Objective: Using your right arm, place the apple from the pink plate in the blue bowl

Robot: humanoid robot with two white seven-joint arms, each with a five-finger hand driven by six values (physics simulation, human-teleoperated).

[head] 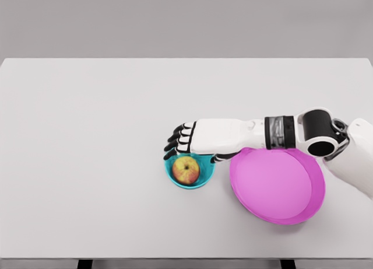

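Note:
A red-and-yellow apple [186, 170] lies inside the small blue bowl [204, 177] near the middle of the white table. My right hand [180, 142] hovers just above the bowl's far rim, fingers relaxed and apart, holding nothing. Its forearm reaches in from the right, crossing over the back edge of the pink plate [277, 186]. The pink plate sits right of the bowl, almost touching it, with nothing on it. My left arm does not show.
The white table [93, 135] stretches wide to the left and behind the bowl. Its front edge runs near the bottom of the picture, just below the plate.

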